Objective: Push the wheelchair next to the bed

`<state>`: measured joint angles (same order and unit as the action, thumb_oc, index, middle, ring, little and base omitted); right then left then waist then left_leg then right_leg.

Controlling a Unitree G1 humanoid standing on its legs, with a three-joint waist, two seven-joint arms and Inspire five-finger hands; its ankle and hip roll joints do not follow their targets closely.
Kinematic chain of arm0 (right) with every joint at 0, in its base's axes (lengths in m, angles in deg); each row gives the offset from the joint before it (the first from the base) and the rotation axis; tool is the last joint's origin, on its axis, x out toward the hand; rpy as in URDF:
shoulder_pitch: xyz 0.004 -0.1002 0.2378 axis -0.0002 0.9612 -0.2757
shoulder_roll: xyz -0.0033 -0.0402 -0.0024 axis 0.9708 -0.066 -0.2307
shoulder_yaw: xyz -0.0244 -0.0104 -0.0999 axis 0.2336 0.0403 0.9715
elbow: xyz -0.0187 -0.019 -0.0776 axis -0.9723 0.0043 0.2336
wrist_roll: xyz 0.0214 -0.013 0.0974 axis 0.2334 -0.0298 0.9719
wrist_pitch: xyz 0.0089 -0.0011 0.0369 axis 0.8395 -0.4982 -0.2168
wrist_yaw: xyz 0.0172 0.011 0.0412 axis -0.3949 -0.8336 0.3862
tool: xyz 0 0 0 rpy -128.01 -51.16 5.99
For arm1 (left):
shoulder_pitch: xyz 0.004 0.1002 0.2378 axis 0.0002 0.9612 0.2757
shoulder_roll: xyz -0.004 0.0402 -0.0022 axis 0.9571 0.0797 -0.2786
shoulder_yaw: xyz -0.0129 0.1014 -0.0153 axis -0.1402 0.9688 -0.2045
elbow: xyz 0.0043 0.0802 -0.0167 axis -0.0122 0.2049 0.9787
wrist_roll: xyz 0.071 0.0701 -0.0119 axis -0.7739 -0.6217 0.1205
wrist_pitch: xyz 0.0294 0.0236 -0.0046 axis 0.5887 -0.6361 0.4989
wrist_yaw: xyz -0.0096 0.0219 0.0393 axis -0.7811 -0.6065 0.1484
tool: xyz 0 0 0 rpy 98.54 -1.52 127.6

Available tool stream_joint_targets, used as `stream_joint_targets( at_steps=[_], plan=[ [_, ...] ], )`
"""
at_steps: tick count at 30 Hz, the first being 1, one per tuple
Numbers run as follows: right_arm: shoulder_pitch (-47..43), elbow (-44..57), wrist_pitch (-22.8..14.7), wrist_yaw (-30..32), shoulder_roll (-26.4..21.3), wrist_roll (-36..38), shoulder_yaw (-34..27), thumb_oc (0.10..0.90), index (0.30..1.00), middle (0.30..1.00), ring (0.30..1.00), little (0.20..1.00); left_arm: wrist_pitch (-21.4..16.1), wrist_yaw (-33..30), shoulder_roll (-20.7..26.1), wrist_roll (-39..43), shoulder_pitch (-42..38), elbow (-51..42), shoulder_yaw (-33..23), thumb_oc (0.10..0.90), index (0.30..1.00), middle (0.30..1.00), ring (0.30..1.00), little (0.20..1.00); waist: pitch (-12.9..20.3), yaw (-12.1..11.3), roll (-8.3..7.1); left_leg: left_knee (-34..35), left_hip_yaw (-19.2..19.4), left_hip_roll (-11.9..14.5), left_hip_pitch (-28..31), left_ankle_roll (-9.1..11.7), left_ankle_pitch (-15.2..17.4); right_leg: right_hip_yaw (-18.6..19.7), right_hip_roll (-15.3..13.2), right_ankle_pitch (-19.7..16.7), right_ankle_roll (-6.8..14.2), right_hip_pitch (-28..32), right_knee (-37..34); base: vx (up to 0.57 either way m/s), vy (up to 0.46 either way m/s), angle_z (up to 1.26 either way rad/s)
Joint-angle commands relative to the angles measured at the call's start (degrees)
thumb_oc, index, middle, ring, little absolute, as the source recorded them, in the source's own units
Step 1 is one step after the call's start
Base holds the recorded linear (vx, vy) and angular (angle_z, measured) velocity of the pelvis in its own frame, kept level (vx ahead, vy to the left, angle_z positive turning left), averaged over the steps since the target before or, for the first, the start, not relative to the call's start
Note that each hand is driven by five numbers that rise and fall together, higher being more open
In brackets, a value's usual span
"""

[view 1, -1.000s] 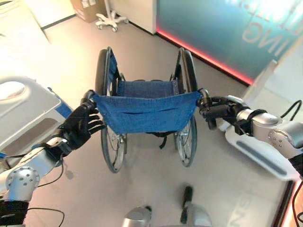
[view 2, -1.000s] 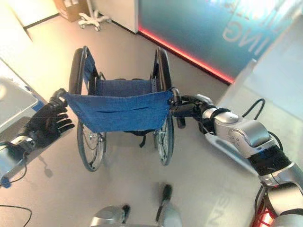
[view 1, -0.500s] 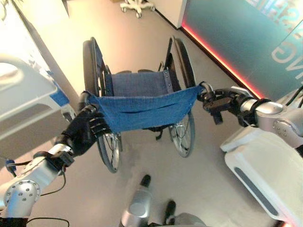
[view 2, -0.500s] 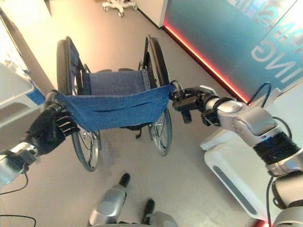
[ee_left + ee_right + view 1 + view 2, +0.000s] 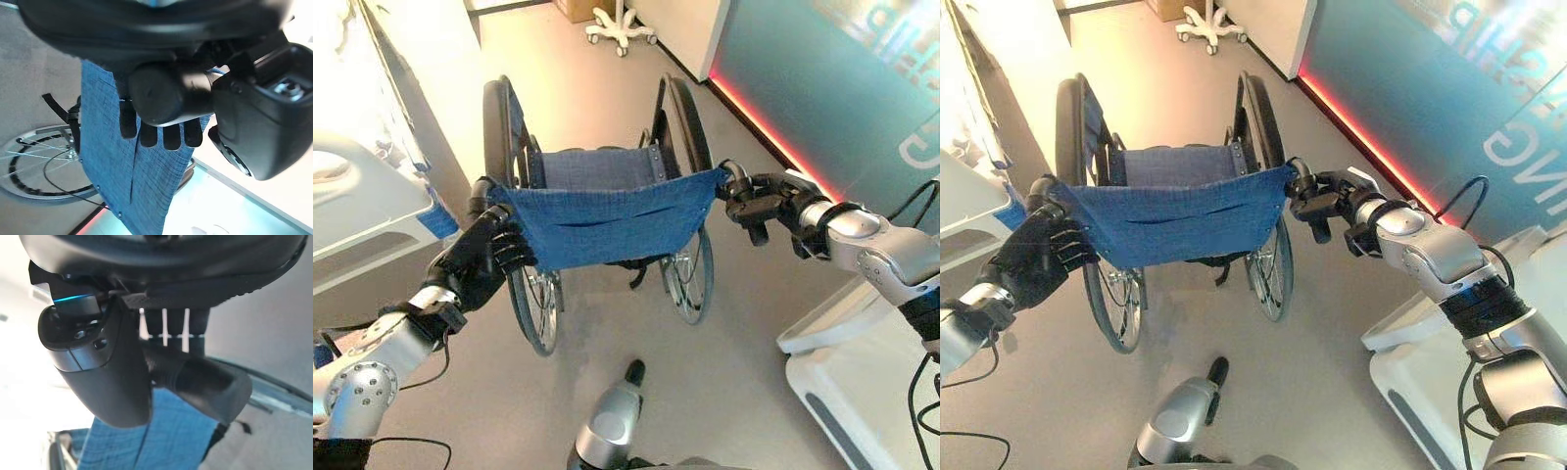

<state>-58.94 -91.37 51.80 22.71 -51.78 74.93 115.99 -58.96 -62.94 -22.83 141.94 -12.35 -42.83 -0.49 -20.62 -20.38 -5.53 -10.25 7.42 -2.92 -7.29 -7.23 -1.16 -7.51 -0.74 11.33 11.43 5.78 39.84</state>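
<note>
Both hands, left (image 5: 481, 262) and right (image 5: 751, 203), grip the blue-backed black wheelchair's (image 5: 597, 211) push handles; white bed (image 5: 367, 230) seemingly alongside, push nearly done.

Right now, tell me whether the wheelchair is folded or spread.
Spread: the wheelchair has its blue backrest stretched flat between both handles, wheels apart.

The wheelchair (image 5: 602, 211) stands in the middle of the floor, its back toward the robot. The left hand (image 5: 489, 257) is on its left push handle (image 5: 481, 186), the right hand (image 5: 754, 204) on its right push handle (image 5: 1297, 170). The bed (image 5: 367, 220) is just beside the wheelchair, on its left. A wheeled stand base (image 5: 621, 25) is far behind the wheelchair. A glass wall (image 5: 822, 88) runs along the right side.
</note>
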Motion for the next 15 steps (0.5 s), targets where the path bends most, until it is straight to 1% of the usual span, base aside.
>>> stream_joint_targets(
  at_steps=[1,2,4,5,6,7,8,9,10,11,12,14,15],
  plan=[
    [-2.4,6.4,-7.5,-5.7,1.1,-0.6,-2.9,0.4,0.3,0.3,0.3,0.3,-4.7,2.9,3.5,5.9,-9.9,0.0,2.0,0.4,0.3,0.3,0.3,0.3,10.8,4.0,0.16,4.4,-5.6,-4.0,-1.8,4.9,-4.0,-1.1,2.8,-13.9,-2.0,1.7,-11.8,0.31,0.024,0.13],
    [-2.2,7.3,-7.1,-5.6,0.5,-0.5,-3.3,0.4,0.3,0.3,0.3,0.3,-4.8,3.2,3.9,6.3,-9.9,0.1,2.0,0.4,0.3,0.3,0.3,0.3,10.6,4.4,0.2,3.4,-6.0,-4.3,-1.9,5.1,-3.7,-1.4,2.3,-11.9,-2.9,1.9,-14.4,0.28,-0.003,0.12],
    [-2.2,7.8,-7.1,-5.7,-0.2,-0.5,-3.6,0.4,0.3,0.3,0.3,0.3,-5.3,3.6,4.3,6.9,-9.9,0.4,2.1,0.4,0.3,0.3,0.3,0.3,10.1,4.9,0.39,1.6,-6.9,-4.4,-1.9,5.5,-2.8,-2.0,1.2,-9.3,-4.2,1.7,-19.9,0.18,-0.054,0.19],
    [-2.6,7.6,-7.9,-6.2,-1.0,-0.6,-3.8,0.4,0.3,0.3,0.3,0.3,-6.8,4.0,4.3,7.1,-9.6,0.7,2.2,0.4,0.3,0.3,0.3,0.3,8.9,5.3,0.84,-1.0,-8.0,-4.2,-1.9,6.6,-2.4,-2.6,-0.2,-7.0,-6.1,1.1,-27.7,0.18,-0.084,0.22],
    [-2.8,7.5,-8.1,-6.3,-1.2,-0.7,-3.7,0.4,0.3,0.3,0.3,0.3,-7.3,4.2,4.1,6.9,-9.6,0.8,2.4,0.4,0.3,0.3,0.3,0.3,8.4,5.4,0.91,-2.1,-8.6,-4.3,-1.8,6.8,-2.3,-2.7,-0.8,-7.5,-6.3,0.6,-30.0,0.21,-0.115,0.17],
    [-4.0,7.3,-8.3,-6.0,-1.7,-0.2,-3.0,0.4,0.3,0.3,0.3,0.3,-8.2,4.4,3.3,6.3,-9.7,1.0,2.8,0.4,0.3,0.3,0.3,0.3,7.4,5.9,0.96,-4.1,-9.8,-4.7,-1.3,7.0,-1.1,-2.8,-2.5,-10.0,-6.1,-0.8,-33.9,0.16,-0.11,0.14],
    [-5.1,7.2,-8.3,-5.7,-1.9,0.3,-2.4,0.4,0.3,0.3,0.3,0.3,-8.8,4.6,2.9,5.9,-9.6,1.0,3.0,0.4,0.3,0.3,0.3,0.3,6.9,6.2,0.87,-4.5,-10.4,-4.7,-0.2,7.1,0.2,-2.8,-3.7,-12.4,-5.2,-2.1,-35.9,0.19,-0.147,0.17],
    [-6.0,7.1,-8.1,-5.3,-2.1,0.8,-1.9,0.4,0.3,0.3,0.3,0.3,-9.2,4.9,2.8,5.5,-9.5,1.1,3.1,0.4,0.3,0.3,0.3,0.3,6.7,6.4,0.59,-4.5,-10.7,-4.7,0.9,7.0,1.5,-2.6,-5.2,-14.8,-4.2,-3.8,-37.5,0.25,-0.214,0.24],
    [-7.9,7.3,-7.7,-4.3,-2.3,2.2,-0.6,0.4,0.3,0.3,0.3,0.3,-9.9,5.4,3.1,5.2,-9.2,1.4,3.1,0.4,0.3,0.3,0.3,0.3,6.3,7.1,0.48,-4.2,-11.0,-4.1,3.2,6.9,4.4,-2.5,-7.2,-18.0,-2.3,-6.1,-39.6,0.24,-0.205,0.3],
    [-8.4,7.5,-7.4,-4.1,-2.4,2.5,-0.4,0.4,0.3,0.3,0.3,0.3,-10.0,5.4,3.2,5.0,-9.1,1.4,3.1,0.4,0.3,0.3,0.3,0.3,6.2,7.3,0.39,-4.1,-11.0,-3.9,3.9,6.9,5.1,-2.4,-7.8,-18.9,-1.9,-6.8,-40.3,0.39,-0.292,0.44],
    [-9.8,8.7,-6.0,-2.8,-2.4,4.2,-0.1,0.4,0.3,0.3,0.3,0.3,-10.3,5.4,3.4,4.4,-9.0,1.4,3.1,0.4,0.3,0.3,0.3,0.3,6.0,8.0,0.2,-3.5,-11.5,-3.0,6.7,6.8,7.6,-2.2,-9.2,-21.5,-0.5,-9.0,-42.4,0.37,-0.261,0.36],
    [-10.8,9.7,-4.9,-1.9,-2.6,5.8,-0.2,0.4,0.3,0.3,0.3,0.3,-10.6,5.4,3.6,3.8,-8.7,1.2,3.0,0.4,0.3,0.3,0.3,0.3,6.0,8.5,-0.22,-3.1,-12.4,-2.2,9.3,6.8,9.6,-1.9,-10.0,-23.3,0.2,-10.6,-43.9,0.46,-0.281,0.32],
    [-11.1,10.5,-4.2,-1.5,-2.8,6.7,-0.4,0.4,0.3,0.3,0.3,0.3,-10.7,5.1,3.2,2.9,-8.2,0.6,3.0,0.4,0.3,0.3,0.3,0.3,6.1,8.9,-0.38,-3.4,-13.0,-1.3,10.8,7.0,10.6,-1.9,-10.1,-23.7,0.3,-11.6,-43.0,0.45,-0.233,0.36]
  ],
)
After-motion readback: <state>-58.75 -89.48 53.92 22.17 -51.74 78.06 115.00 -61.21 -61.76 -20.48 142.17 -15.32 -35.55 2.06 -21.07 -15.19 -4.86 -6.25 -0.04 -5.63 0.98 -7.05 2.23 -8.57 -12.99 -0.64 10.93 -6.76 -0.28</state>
